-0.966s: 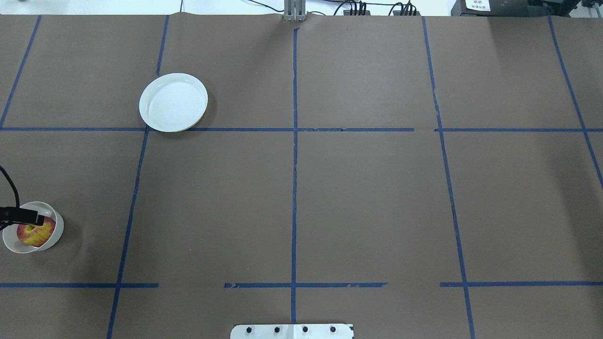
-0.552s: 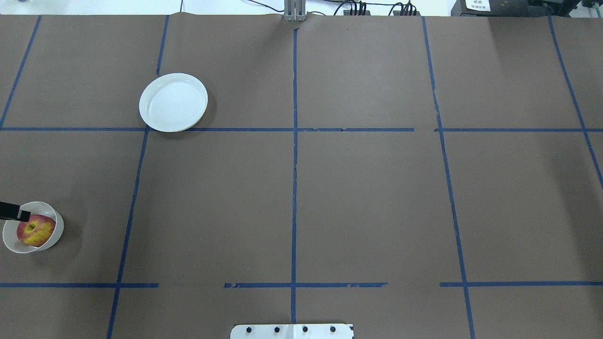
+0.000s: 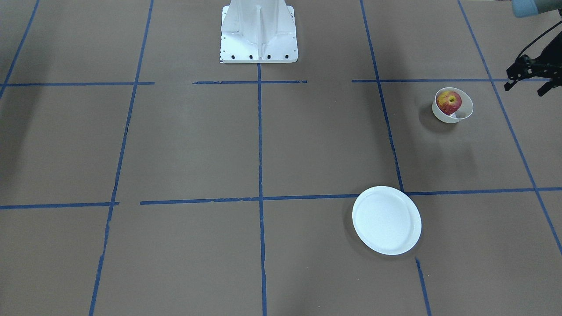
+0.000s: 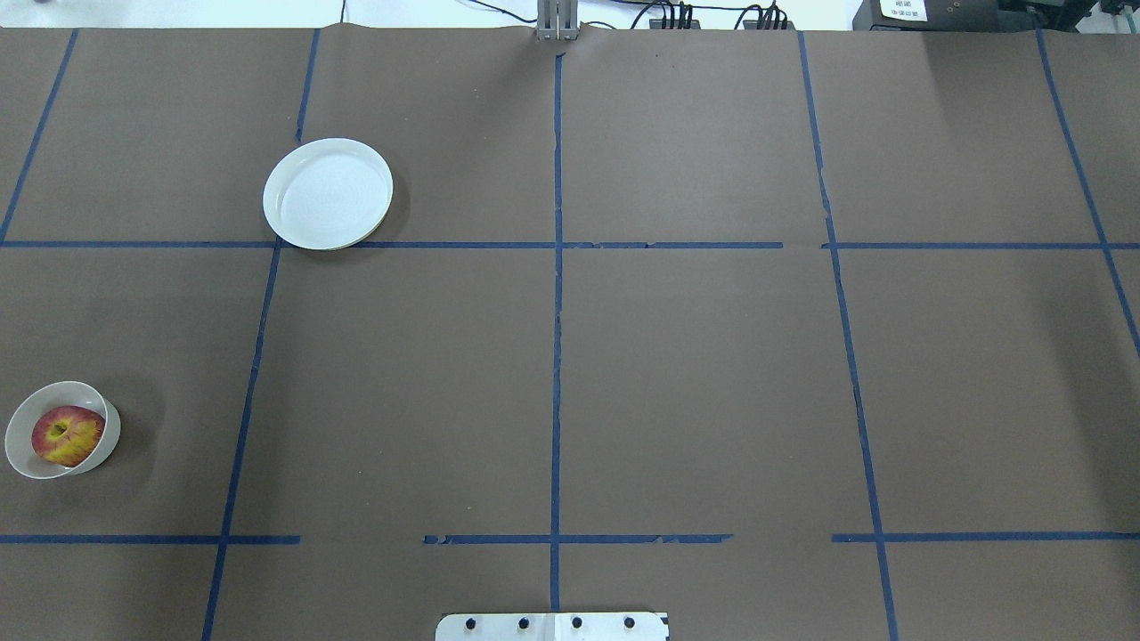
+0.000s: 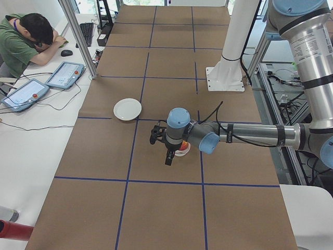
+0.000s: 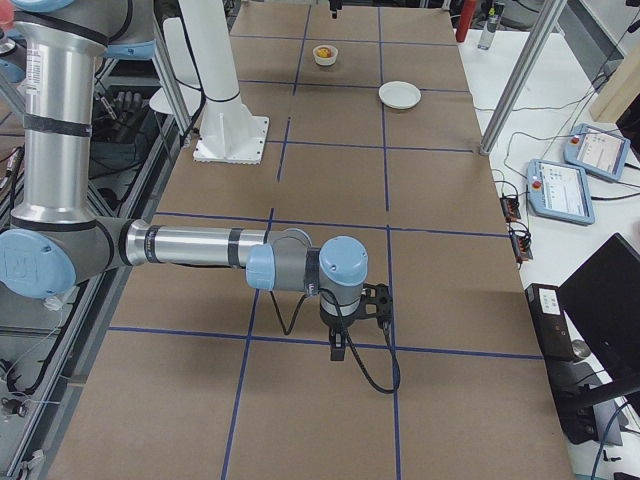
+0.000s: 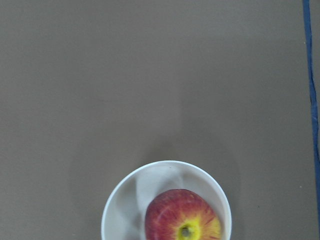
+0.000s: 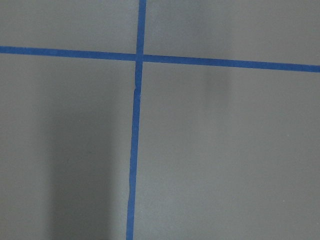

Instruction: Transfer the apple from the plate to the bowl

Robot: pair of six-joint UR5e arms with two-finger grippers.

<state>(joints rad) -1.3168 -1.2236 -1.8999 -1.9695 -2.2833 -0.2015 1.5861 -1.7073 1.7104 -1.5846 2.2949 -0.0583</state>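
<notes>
The red and yellow apple [image 4: 67,435] lies in the small cream bowl [image 4: 20,417] at the table's left side. It also shows in the front-facing view [image 3: 448,102] and the left wrist view [image 7: 183,220], inside the bowl [image 7: 120,200]. The white plate [image 4: 328,193] stands bare farther back. My left gripper [image 3: 525,87] is open and empty. It hangs above the table beside the bowl, apart from it, and is out of the overhead view. My right gripper [image 6: 350,335] shows only in the exterior right view, far from the dishes. It is open.
The robot's white base [image 3: 259,30] stands at the table's near middle edge. Blue tape lines [image 4: 557,312] divide the brown table cover into squares. A person [image 5: 23,41] and tablets [image 5: 65,74] are at a side desk.
My left gripper has drawn back leftward from over the bowl and left the overhead view. The apple stays in the bowl.
</notes>
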